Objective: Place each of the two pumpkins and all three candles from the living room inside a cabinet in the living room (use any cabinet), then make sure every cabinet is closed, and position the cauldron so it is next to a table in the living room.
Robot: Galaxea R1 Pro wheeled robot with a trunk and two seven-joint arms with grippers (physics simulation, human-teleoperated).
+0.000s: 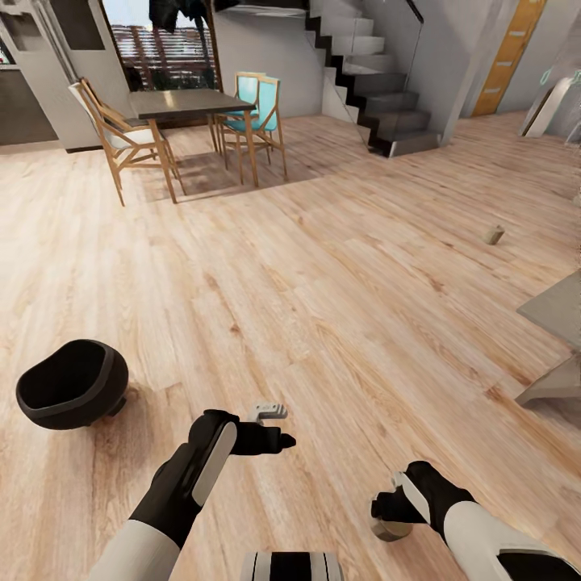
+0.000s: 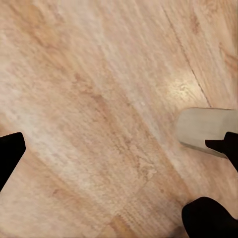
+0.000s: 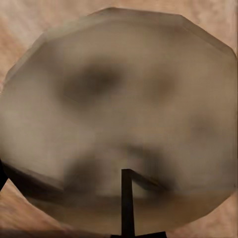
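Gripping — right hand (image 1: 389, 516): closed on a squat tan candle (image 1: 392, 528), which shows just under its black fingers in the head view; in the right wrist view the candle's round blurred face (image 3: 119, 119) sits right against the camera, with a thin black finger in front of it.
Left hand (image 1: 278, 426): empty, its fingers spread apart over bare wood floor (image 1: 323, 266); black fingertips show in the left wrist view with nothing between them.
Cauldron (image 1: 71, 384): black, wide-mouthed, standing upright on the floor, well out to the left of the left hand and apart from it.
Second candle (image 1: 495, 235): small, tan, on the floor far ahead of the right hand and off to its right.
Bench (image 1: 557, 311): a grey corner and one leg, ahead and to the right of the right hand.
Far beyond both hands: dining table (image 1: 190, 103) with wooden chairs (image 1: 113, 133), and a staircase (image 1: 379, 97).
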